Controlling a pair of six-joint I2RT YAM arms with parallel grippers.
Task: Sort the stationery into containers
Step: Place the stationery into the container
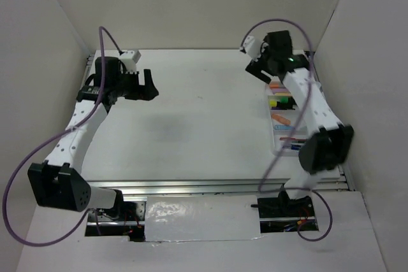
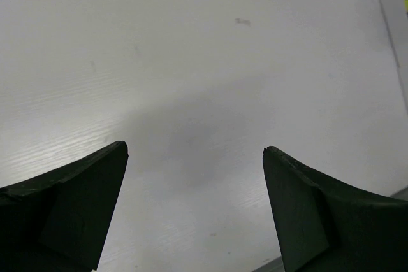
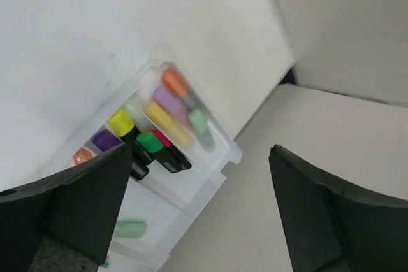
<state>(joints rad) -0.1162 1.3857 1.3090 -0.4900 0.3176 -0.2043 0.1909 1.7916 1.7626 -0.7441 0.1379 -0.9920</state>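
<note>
The right gripper [image 3: 201, 151] hangs with its jaws spread wide and nothing between them, right above the far end of the white divided tray [image 3: 197, 189]. The tray runs back from under it along the right edge of the table [image 1: 204, 113] towards that arm's base. Looking down past its fingers, the stationery lies packed below and a little towards its left finger. An orange-capped marker [image 3: 173, 81], a pale purple marker [image 3: 169, 100], a pale yellow marker [image 3: 166, 119] and a pale green marker [image 3: 199, 121] lie together at the tray's end. Just beside them are stubby black highlighters: the yellow-capped highlighter [image 3: 120, 121], the green-capped highlighter [image 3: 150, 141] and the purple-capped highlighter [image 3: 105, 139], partly hidden by the left finger. A mint marker [image 3: 131, 227] lies with an orange one in another compartment, nearer the gripper's base. Which compartment each of the packed ones sits in I cannot tell, the view being blurred. The left gripper [image 1: 152, 86] is well apart from the tray on the other side of the table. Its jaws are also wide and holding nothing, with bare tabletop beneath and ahead of them.
</note>
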